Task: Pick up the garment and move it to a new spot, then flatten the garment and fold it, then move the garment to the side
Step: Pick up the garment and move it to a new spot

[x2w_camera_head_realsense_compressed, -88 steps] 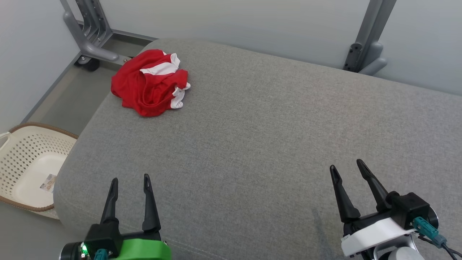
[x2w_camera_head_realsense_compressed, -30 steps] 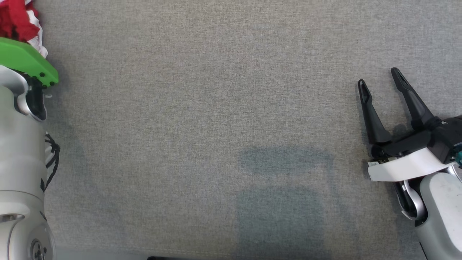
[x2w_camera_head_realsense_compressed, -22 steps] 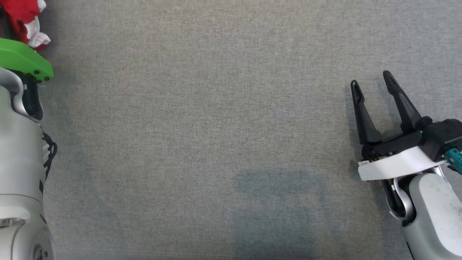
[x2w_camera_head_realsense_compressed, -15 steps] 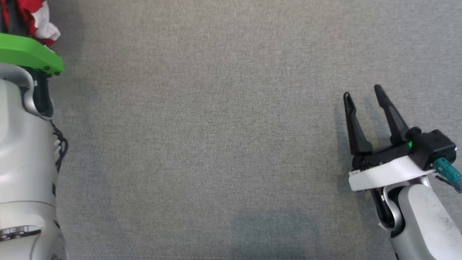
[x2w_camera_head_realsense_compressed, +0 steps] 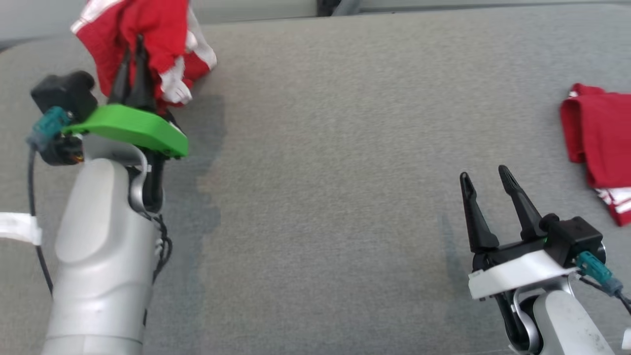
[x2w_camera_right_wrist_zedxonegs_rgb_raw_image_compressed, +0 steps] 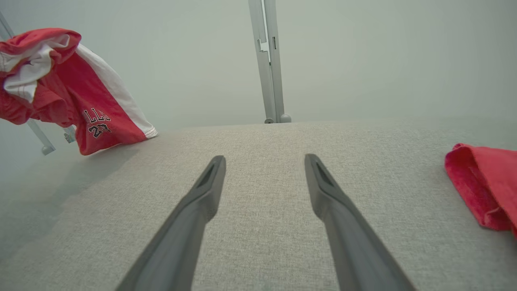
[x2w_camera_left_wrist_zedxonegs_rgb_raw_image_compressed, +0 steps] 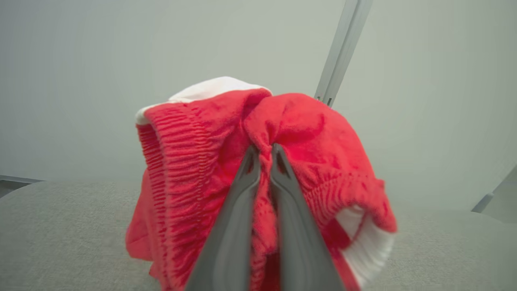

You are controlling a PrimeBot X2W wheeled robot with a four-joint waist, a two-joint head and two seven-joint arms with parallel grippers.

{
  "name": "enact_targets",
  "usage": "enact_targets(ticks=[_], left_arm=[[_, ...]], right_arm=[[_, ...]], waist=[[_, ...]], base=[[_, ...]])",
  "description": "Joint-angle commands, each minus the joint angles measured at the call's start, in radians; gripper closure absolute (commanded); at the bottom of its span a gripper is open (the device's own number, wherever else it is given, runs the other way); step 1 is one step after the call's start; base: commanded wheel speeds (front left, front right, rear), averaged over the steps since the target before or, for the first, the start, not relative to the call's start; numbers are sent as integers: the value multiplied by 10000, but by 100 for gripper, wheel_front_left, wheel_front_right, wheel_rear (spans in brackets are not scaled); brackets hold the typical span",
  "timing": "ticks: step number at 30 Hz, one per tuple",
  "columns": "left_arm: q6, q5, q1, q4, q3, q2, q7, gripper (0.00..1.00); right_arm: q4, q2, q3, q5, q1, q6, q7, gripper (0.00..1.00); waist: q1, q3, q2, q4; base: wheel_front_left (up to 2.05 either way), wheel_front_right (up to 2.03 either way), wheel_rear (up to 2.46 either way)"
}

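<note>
The garment (x2w_camera_head_realsense_compressed: 148,34), red shorts with white trim, hangs bunched above the grey cushion at the far left, and my left gripper (x2w_camera_head_realsense_compressed: 133,47) is shut on a fold of it. In the left wrist view the two fingers pinch the red cloth (x2w_camera_left_wrist_zedxonegs_rgb_raw_image_compressed: 282,125) near its elastic waistband. The right wrist view has the garment (x2w_camera_right_wrist_zedxonegs_rgb_raw_image_compressed: 72,89) lifted at the upper left, with black lettering on one leg. My right gripper (x2w_camera_head_realsense_compressed: 485,177) stands open low over the cushion at the right, nothing between its fingers (x2w_camera_right_wrist_zedxonegs_rgb_raw_image_compressed: 210,182).
A second red piece of clothing (x2w_camera_head_realsense_compressed: 599,148) lies folded on the cushion (x2w_camera_head_realsense_compressed: 320,197) at the right edge, beside my right gripper. A grey metal post (x2w_camera_right_wrist_zedxonegs_rgb_raw_image_compressed: 268,60) rises behind the cushion's far edge against a pale wall.
The head camera has swung, so the picture shifted. My left arm has come further into view with the garment lifted off the cushion. The right gripper stays open.
</note>
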Motion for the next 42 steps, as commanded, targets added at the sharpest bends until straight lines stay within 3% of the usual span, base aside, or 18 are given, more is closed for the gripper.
enact_targets(ticks=[1, 12, 19, 28, 29, 30, 31, 42], left_arm=[[-37, 36, 397, -202, -194, -55, 51, 100], [-32, -266, 1913, -1162, -2255, -386, -153, 100], [-31, 1094, 2403, -623, -3928, -112, -468, 100], [267, 2700, 2664, -245, -4606, 452, -487, 100], [326, 2827, 2686, -363, -4641, 513, -489, 73], [411, 2870, 2741, -483, -4588, 520, -488, 31], [493, 2910, 2826, -617, -4522, 508, -488, 0], [1130, 2075, 5069, -3587, -2769, -73, -480, 0]], right_arm=[[39, 12, -29, 78, 221, -11, -5, 0], [3, 75, -88, 130, 638, -11, -5, 0], [-115, 191, -77, 205, 393, -11, -5, 0], [-188, 357, -183, 234, 111, -11, -5, 0], [-184, 371, -196, 236, 89, -11, -5, 0], [-177, 381, -222, 233, 72, -11, -5, 0], [-165, 392, -233, 233, 66, -11, -5, 0], [-3, 364, -29, 207, 487, -11, -5, 0]], waist=[[0, -1015, 0, -1167], [0, -1180, 0, -2599], [0, -716, 0, -2989], [0, -11, 0, -2823], [0, 27, 0, -2749], [0, 40, 0, -2662], [0, 25, 0, -2568], [0, -1041, 0, -1280]], base=[[0, 0, 0], [0, 0, 0], [0, 0, 0], [0, 0, 0], [0, 0, 0], [0, 0, 0], [0, 0, 0], [0, 0, 0]])
